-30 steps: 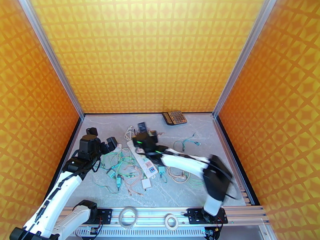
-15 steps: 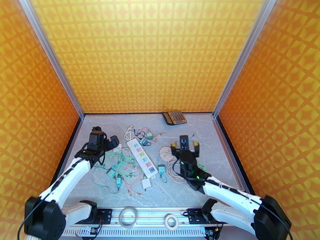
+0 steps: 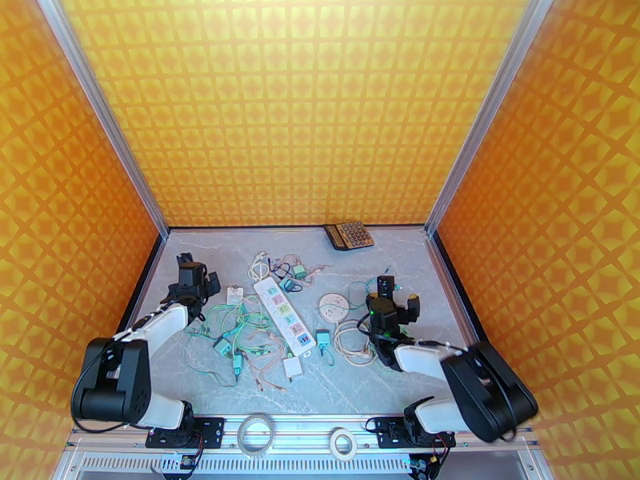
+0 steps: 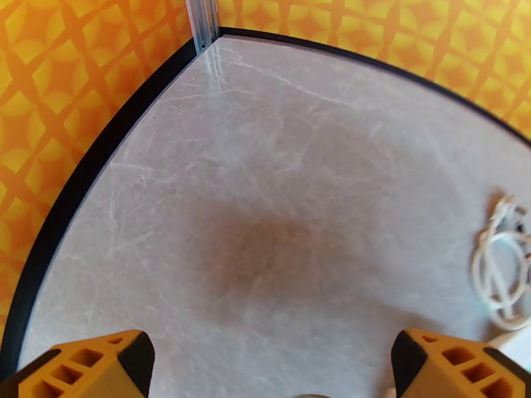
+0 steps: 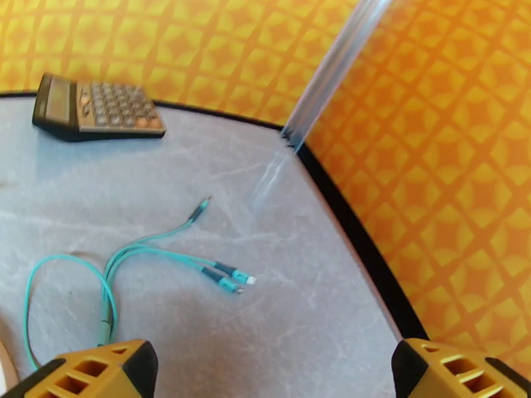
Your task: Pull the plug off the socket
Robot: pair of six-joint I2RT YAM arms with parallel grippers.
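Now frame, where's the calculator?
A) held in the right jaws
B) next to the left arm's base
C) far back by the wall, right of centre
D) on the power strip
C: the calculator sits at the far end, right of centre, well behind the power strip. The right gripper, jaws open, holds nothing.
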